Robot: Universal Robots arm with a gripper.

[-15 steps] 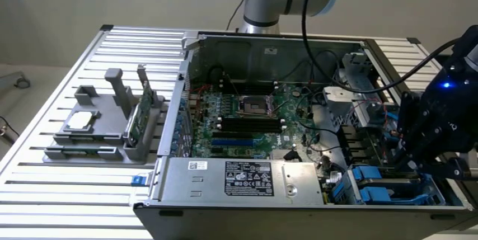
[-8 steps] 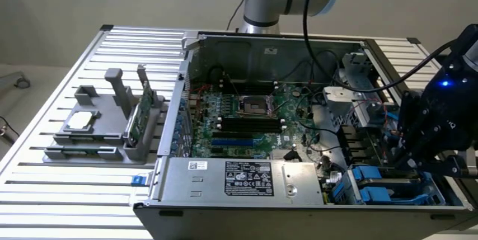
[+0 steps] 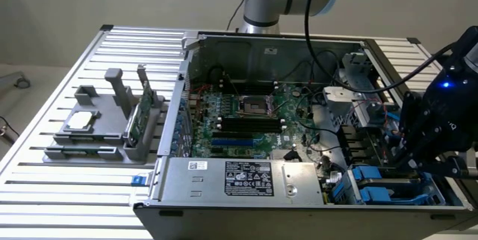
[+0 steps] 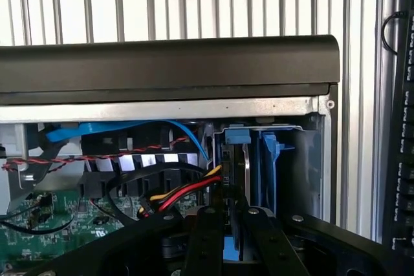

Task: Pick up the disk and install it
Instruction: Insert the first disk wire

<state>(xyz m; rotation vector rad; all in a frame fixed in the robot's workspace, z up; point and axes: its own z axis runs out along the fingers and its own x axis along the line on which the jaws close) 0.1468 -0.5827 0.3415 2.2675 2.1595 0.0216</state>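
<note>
We're right at the drive bay corner of the computer case [image 3: 172, 192] here. The gripper [image 4: 233, 242] hangs down into that corner, and its two black fingers [image 4: 206, 240] are clenched on the disk [image 4: 234, 172], one on each flat side. The disk stands on edge inside the case, down in the bay, with its blue rail tab [image 4: 237, 137] at the end facing the case's dark outer wall [image 4: 168, 63]. Just beside it, closer to the case corner, there's a second blue drive carrier [image 4: 272, 153] in the next slot.

On the disk's other side, further into the case, a bundle of yellow, red and black power wires [image 4: 187, 192] runs up close to the disk. Past that, a flat blue cable [image 4: 129, 130] and a twisted red-black wire [image 4: 97, 158] cross along the inside of the wall, over the edge of the green motherboard [image 4: 39, 224].

From the exterior view, the gripper [image 3: 426, 159] is low over the blue bays [image 3: 373, 187] at the case's front corner. The power supply [image 3: 247, 178], with its black label, fills the rest of the case's front edge. The CPU socket [image 3: 252, 104] sits mid-case.

Outside the case, on the slatted aluminium table [image 3: 67, 195], we've got a grey fixture [image 3: 104, 139] holding a square silver chip [image 3: 80, 120] and an upright green circuit card [image 3: 140, 114]. The arm's base [image 3: 261, 2] stands behind the case's far wall.
</note>
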